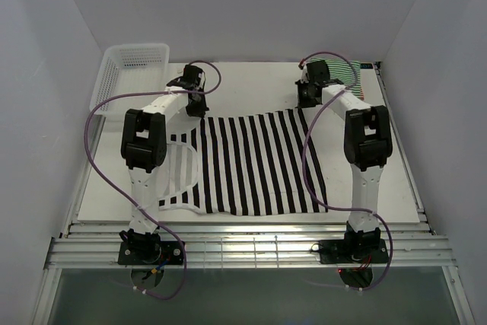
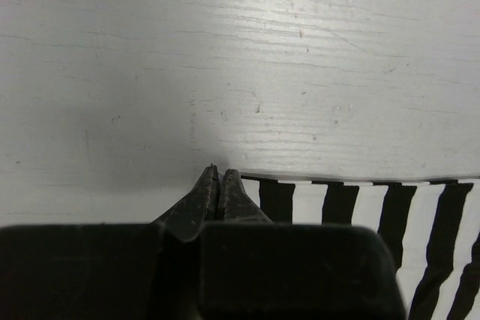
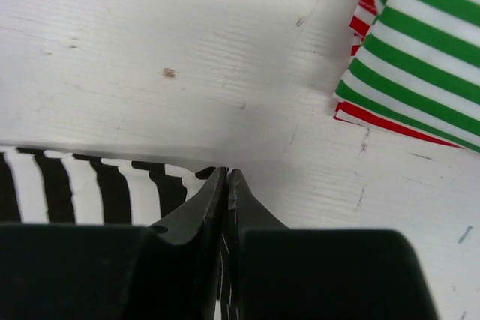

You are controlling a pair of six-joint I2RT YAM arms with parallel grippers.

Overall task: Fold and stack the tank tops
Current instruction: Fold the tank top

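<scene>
Both arms are out at the far edge of the black-and-white broad-striped tank top, which lies spread flat in the middle of the white desk. Its stripes run bottom to top in the overhead view, and its long axis looks to lie left to right across the frame. The left pincer has its jaws pressed together right at the cloth's upper-left corner, with the striped edge starting just to the right of the tips. The right pincer is together too, sitting on the upper-right corner, the stripes running off to its left. Whether either one actually has fabric nipped between the tips, I can't tell; the cloth meets the tips and the rest is hidden. So each arm has its own corner, and the body of the top lies towards the bottom of the overhead frame, which I'd judge is the way the fold goes. In the upper right, near the right pincer but apart from it, the folded green-and-white thin-striped top sits on the red-and-white thin-striped top. The white plastic mesh basket is in the upper left, well apart, and nothing lies on the spread top.
</scene>
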